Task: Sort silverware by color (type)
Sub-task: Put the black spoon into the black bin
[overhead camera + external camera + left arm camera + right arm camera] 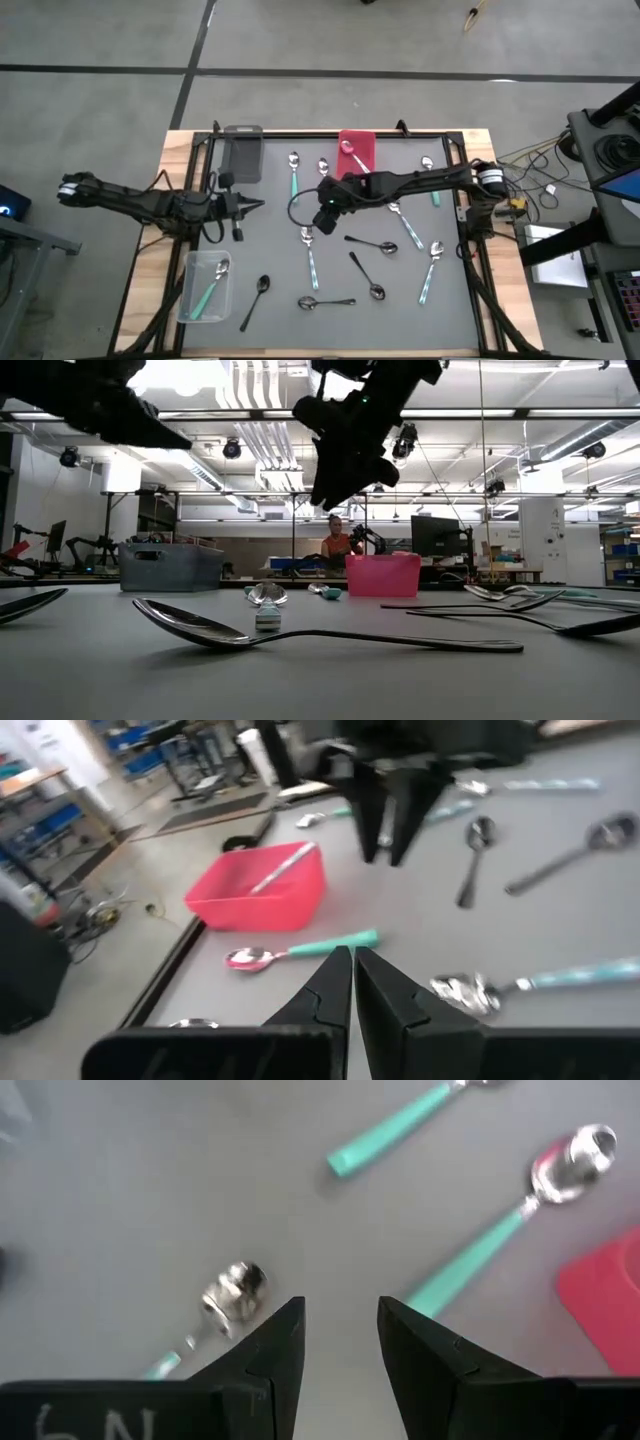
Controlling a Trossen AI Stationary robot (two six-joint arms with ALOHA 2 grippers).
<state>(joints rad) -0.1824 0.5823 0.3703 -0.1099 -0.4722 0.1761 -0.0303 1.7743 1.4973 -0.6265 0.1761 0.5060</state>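
Observation:
Silverware lies scattered on the grey mat: teal-handled spoons (293,175) (309,256) (430,272) and all-dark spoons (371,243) (254,300) (327,302). My right gripper (325,222) hangs open above the mat's middle, near the bowl (235,1290) of a teal-handled spoon, with nothing between its fingers (275,1342). My left gripper (256,205) is shut and empty above the mat's left part, pointing toward the right (352,982). One spoon lies in the red bin (357,150) and one teal-handled spoon in the clear bin (205,285).
A grey bin (243,155) stands at the far left of the mat, the red bin at the far middle, the clear bin at the near left corner. A black frame (460,215) borders the mat. A person (335,540) sits in the room beyond.

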